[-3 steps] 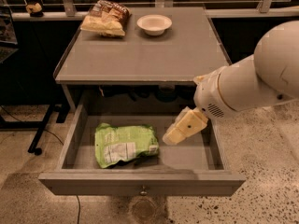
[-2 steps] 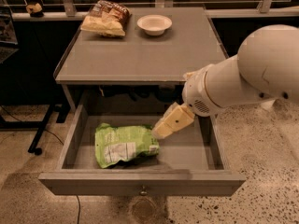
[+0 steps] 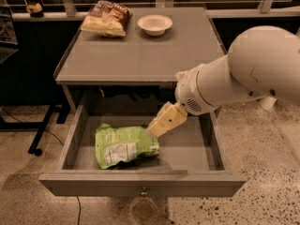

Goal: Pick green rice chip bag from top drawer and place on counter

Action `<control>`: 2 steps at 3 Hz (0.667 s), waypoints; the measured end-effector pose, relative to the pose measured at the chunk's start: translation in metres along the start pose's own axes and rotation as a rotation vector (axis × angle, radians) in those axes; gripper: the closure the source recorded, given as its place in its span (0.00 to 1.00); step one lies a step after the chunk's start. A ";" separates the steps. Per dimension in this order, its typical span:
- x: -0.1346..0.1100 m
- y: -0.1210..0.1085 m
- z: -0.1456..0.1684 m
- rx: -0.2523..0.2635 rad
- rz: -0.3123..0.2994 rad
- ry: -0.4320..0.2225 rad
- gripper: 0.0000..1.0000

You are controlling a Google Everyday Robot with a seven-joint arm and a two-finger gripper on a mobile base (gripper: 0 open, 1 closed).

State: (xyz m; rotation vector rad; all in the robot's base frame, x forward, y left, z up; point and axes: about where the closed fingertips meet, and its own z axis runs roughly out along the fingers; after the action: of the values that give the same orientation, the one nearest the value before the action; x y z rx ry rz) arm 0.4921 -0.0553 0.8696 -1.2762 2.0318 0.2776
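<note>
The green rice chip bag [image 3: 124, 145] lies flat in the open top drawer [image 3: 140, 184], left of its middle, white label panel facing up. My gripper [image 3: 157, 126] reaches down into the drawer from the right, its tip just above the bag's right edge. The white arm behind it covers the drawer's right rear corner. The grey counter [image 3: 140, 50] is above the drawer.
A brown-and-yellow chip bag [image 3: 105, 18] and a white bowl [image 3: 154, 24] sit at the back of the counter. The drawer's knob [image 3: 143, 190] faces the front. A black stand leg [image 3: 40, 132] is on the speckled floor at left.
My gripper has moved left inside the drawer, from the right side to the bag's right edge. The bag has not moved.
</note>
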 end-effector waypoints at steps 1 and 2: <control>0.006 0.007 0.021 -0.026 0.018 0.009 0.00; 0.010 0.012 0.056 -0.054 0.053 0.016 0.00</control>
State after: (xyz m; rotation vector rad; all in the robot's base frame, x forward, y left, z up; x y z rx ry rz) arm 0.5049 -0.0271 0.8204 -1.2615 2.0865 0.3501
